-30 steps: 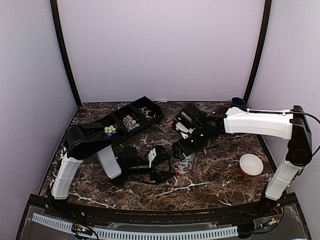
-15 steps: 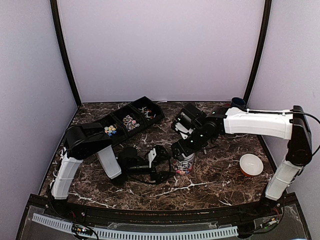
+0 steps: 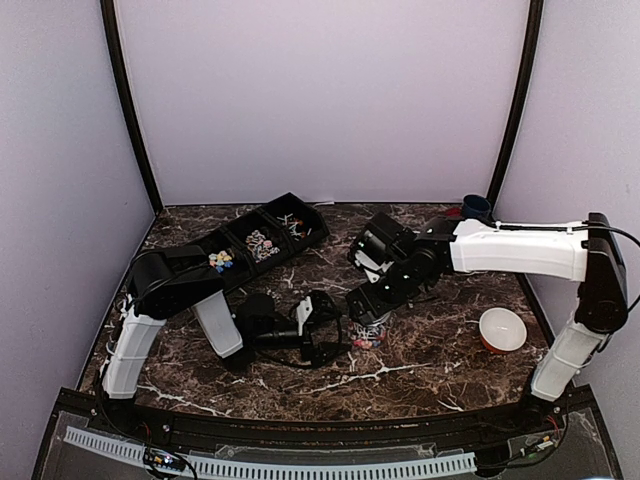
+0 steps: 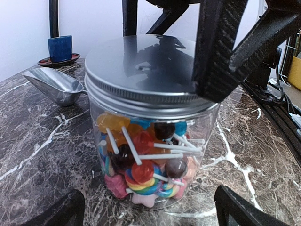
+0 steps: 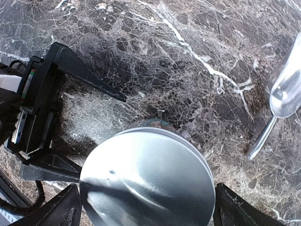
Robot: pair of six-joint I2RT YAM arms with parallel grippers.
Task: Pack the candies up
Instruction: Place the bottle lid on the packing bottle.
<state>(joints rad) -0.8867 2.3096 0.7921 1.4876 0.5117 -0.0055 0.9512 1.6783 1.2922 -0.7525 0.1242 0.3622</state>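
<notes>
A clear round jar (image 4: 150, 141) with a silver screw lid (image 4: 141, 66) stands on the marble table, packed with the candies (image 4: 141, 165): lollipops on white sticks and pastel shapes. My left gripper (image 4: 150, 209) is open, one fingertip (image 4: 61, 209) on each side of the jar's base and clear of it. My right gripper (image 5: 150, 207) hangs open above the lid (image 5: 150, 179), its fingertips (image 5: 235, 207) just outside the rim. From above, the jar (image 3: 368, 335) sits between the left gripper (image 3: 335, 328) and the right gripper (image 3: 372, 305). More candies (image 3: 220, 260) lie in the black tray.
The black three-compartment tray (image 3: 312, 236) runs diagonally at the back left. A metal scoop (image 4: 54, 84) lies on the table behind the jar, seen also in the right wrist view as the scoop (image 5: 287, 94). A blue cup (image 3: 476, 206) stands back right, a white bowl (image 3: 502, 328) right.
My right gripper has opened a little wider around the lid and shifted slightly to the right. The left arm and the jar have stayed still.
</notes>
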